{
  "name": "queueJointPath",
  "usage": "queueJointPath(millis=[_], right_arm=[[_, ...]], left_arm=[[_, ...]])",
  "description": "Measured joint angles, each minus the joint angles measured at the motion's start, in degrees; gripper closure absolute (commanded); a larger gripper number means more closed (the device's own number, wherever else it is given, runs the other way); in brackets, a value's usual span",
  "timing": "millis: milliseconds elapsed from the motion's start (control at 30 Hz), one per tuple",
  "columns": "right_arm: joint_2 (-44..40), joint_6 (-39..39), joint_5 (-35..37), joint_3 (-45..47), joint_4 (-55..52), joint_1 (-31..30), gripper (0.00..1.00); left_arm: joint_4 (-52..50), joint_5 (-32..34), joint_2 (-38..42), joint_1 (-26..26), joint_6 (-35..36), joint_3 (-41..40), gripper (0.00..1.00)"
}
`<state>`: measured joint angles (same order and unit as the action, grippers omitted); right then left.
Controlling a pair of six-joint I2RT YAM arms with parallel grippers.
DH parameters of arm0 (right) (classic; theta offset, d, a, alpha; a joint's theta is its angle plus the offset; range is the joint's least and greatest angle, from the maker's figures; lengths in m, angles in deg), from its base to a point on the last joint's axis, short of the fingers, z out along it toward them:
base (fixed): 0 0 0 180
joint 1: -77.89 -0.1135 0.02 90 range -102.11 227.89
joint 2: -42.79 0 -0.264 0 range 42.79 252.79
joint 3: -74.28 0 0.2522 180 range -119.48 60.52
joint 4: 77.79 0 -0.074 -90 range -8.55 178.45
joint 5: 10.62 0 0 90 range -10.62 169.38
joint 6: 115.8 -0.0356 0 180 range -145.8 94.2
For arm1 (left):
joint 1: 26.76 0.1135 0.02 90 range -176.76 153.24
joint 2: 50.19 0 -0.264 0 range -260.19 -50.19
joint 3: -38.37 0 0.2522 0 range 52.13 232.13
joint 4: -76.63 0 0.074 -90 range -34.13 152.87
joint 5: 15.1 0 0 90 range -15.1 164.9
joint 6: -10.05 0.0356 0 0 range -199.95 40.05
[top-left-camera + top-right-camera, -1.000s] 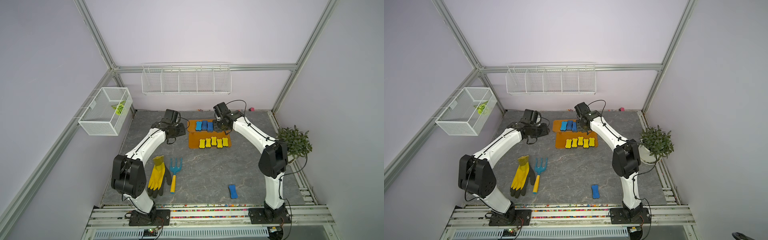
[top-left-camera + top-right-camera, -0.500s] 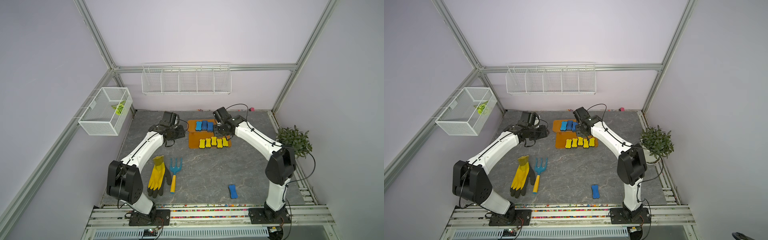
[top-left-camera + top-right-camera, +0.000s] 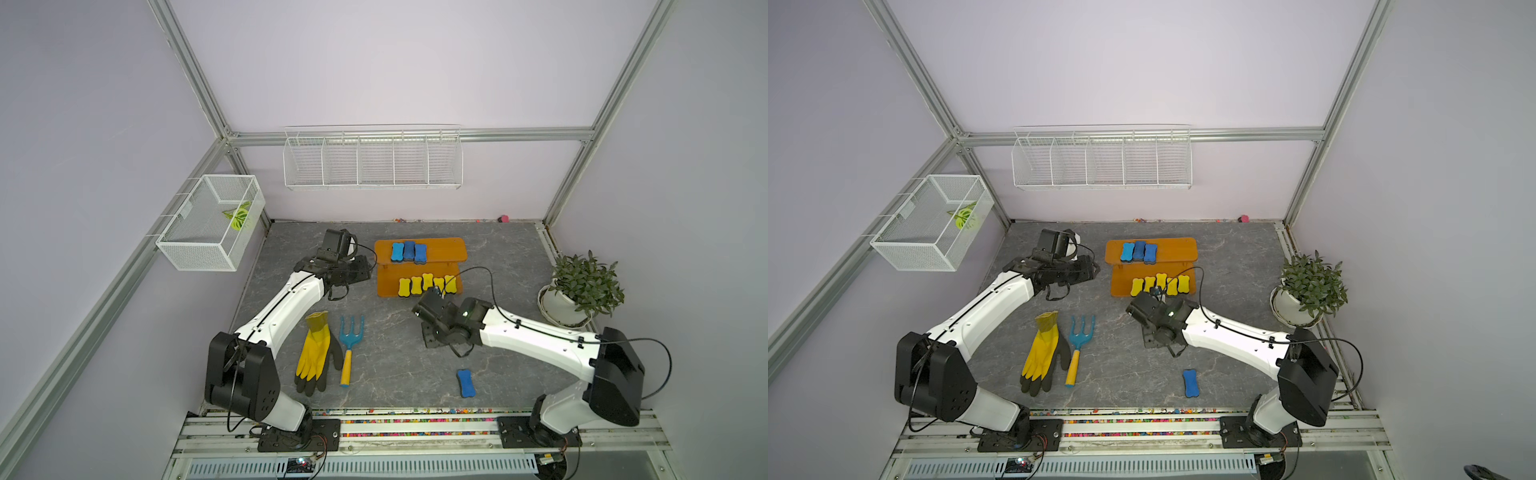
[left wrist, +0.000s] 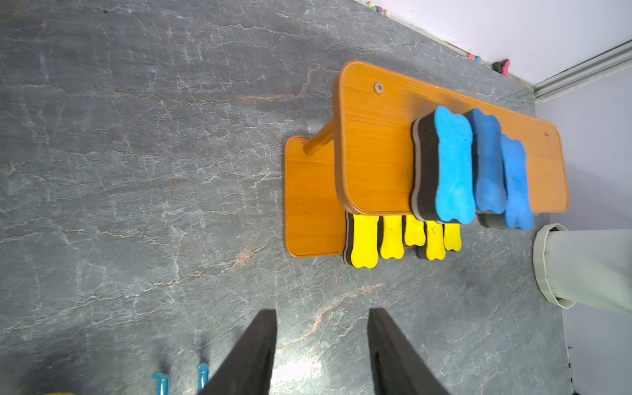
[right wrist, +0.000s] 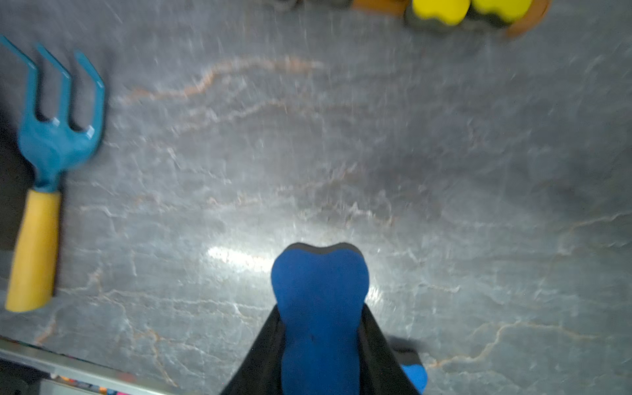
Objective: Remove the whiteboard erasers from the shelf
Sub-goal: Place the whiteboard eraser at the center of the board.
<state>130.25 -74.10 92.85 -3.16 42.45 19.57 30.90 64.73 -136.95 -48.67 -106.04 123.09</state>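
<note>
The orange shelf (image 3: 442,249) (image 3: 1177,249) (image 4: 376,154) stands at the back of the table. Three blue whiteboard erasers (image 3: 409,252) (image 3: 1139,252) (image 4: 451,164) lie on its upper board, and several yellow ones (image 3: 426,284) (image 3: 1160,284) (image 4: 393,236) on its lower board. Another blue eraser (image 3: 466,382) (image 3: 1190,382) lies near the front edge. My right gripper (image 3: 431,337) (image 5: 321,342) hangs over the table in front of the shelf, shut on a blue eraser (image 5: 319,290). My left gripper (image 3: 362,270) (image 4: 321,311) is open and holds nothing, left of the shelf.
A yellow glove (image 3: 316,353) and a blue hand rake (image 3: 349,336) (image 5: 51,136) lie front left. A potted plant (image 3: 582,286) stands at the right edge. A white wire rack (image 3: 372,160) hangs on the back wall and a mesh basket (image 3: 212,224) on the left wall.
My right arm has drawn back from the shelf's upper board toward the front, carrying a blue eraser. My left arm has shifted slightly away from the shelf.
</note>
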Motion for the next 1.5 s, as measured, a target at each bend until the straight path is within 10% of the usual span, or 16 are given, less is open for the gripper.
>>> queueJointPath(millis=[1500], right_arm=[[-3.5,-17.3,-4.5,18.8,6.8,-11.2,0.53]], left_arm=[[0.4,-0.2,0.6,-1.4,0.0,0.0,0.49]])
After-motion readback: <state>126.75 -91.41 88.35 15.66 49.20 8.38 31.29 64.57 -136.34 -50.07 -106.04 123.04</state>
